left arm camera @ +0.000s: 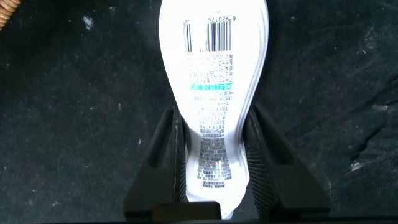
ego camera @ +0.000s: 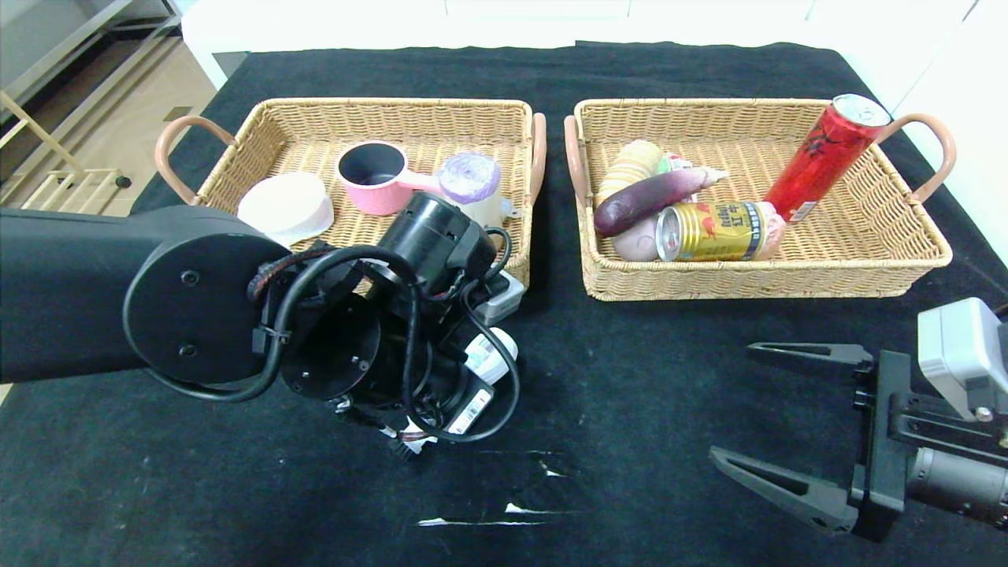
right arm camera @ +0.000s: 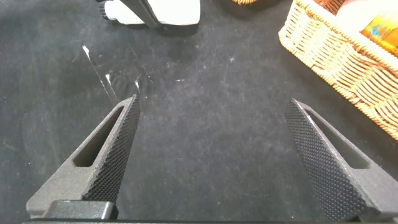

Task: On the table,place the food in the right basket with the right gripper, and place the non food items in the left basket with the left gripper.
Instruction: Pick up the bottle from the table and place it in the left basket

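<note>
Low over the black table (ego camera: 630,378), in front of the left basket (ego camera: 315,118), my left gripper (left arm camera: 212,115) is shut on the white brush (left arm camera: 214,74), pinching its narrow labelled handle. In the head view my left arm hides most of the brush (ego camera: 490,356); its black bristles (ego camera: 402,449) peek out below. The beige roll with purple top (ego camera: 471,179) stands in the left basket. The right basket (ego camera: 866,260) holds the red can (ego camera: 827,157), gold can (ego camera: 713,231), eggplant (ego camera: 646,201) and potato (ego camera: 636,240). My right gripper (ego camera: 732,402) hovers open and empty at the front right.
A pink saucepan (ego camera: 376,179) and a white round lid-like piece (ego camera: 285,206) also lie in the left basket. White flecks (ego camera: 504,512) mark the cloth near the front. The right wrist view shows the brush (right arm camera: 174,11) far off and the right basket's corner (right arm camera: 348,56).
</note>
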`<control>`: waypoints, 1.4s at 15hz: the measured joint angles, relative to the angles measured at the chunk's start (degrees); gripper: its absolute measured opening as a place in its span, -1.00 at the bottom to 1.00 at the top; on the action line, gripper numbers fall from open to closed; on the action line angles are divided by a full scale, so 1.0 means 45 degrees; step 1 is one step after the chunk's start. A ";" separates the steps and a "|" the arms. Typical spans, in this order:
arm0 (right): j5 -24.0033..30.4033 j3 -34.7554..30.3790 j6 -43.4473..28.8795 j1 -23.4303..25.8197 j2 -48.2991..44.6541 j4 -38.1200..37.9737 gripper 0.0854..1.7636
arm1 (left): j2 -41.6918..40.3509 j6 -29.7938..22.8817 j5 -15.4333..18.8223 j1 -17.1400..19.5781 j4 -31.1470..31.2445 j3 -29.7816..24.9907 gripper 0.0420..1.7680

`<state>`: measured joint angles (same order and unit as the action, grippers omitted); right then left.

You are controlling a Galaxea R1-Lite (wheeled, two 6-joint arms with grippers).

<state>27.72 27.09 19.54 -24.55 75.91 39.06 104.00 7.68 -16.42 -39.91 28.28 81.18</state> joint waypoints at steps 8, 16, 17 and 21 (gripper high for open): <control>0.0033 -0.0073 -0.0005 -0.0038 -0.0049 0.0016 0.94 | -0.0068 0.0000 -0.0043 -0.0073 0.0041 -0.0106 -0.32; 0.0014 -0.0209 0.0024 -0.0290 -0.0173 0.0000 0.94 | -0.1861 -0.0821 -0.0081 -0.0214 0.0098 -0.0601 -0.32; 0.0014 -0.0214 0.0019 -0.0295 -0.0173 -0.0003 0.94 | -0.2219 -0.0973 -0.0081 -0.0157 0.0095 -0.0694 -0.32; 0.0008 -0.0214 0.0024 -0.0301 -0.0168 0.0000 0.94 | -0.3283 -0.1341 -0.0179 0.1048 -0.1032 -0.0547 -0.32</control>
<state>27.76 26.12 19.65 -25.91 75.15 39.06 89.22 1.65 -17.23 -35.19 23.64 78.71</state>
